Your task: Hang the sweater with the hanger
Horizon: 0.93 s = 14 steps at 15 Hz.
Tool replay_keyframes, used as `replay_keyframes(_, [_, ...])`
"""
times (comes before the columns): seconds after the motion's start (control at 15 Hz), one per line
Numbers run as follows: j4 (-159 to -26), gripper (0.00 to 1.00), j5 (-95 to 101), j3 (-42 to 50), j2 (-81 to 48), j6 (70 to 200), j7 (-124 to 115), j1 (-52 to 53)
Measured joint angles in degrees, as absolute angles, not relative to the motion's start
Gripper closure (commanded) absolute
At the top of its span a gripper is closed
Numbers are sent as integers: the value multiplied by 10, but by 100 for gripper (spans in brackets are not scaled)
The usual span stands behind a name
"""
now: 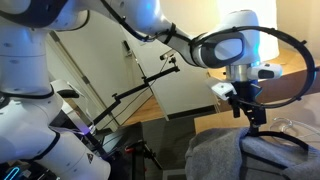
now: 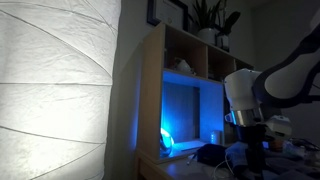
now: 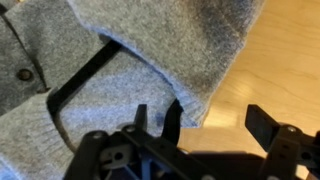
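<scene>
Below tool (image 3: 215, 122), grey sweater (image 3: 150, 40) over black hanger (image 3: 85, 72)

Hanger (image 3: 85, 72) in sweater (image 3: 160, 40) on table (image 3: 275, 70)

Dim room, glaring paper lamp (image 2: 55, 80), blue-lit shelf (image 2: 185, 105), soft wrist view.

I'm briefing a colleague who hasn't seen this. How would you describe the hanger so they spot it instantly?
In the wrist view, a grey knitted sweater lies on a light wooden surface. The hanger is the thin black bar slanting out from under its folded edge, beyond the open tool. Amid soft grey knit, it alone is rigid and black.
</scene>
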<state>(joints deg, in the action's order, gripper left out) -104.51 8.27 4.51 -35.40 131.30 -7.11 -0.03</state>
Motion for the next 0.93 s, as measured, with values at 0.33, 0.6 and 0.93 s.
replay_keyframes(0.33, [-1043,0,82,42,-373,1313,-70,2])
replay_keyframes(0.6, [-1031,0,82,36,-381,1314,-71,15])
replay_keyframes(0.93, [-999,0,82,35,-401,1314,-72,33])
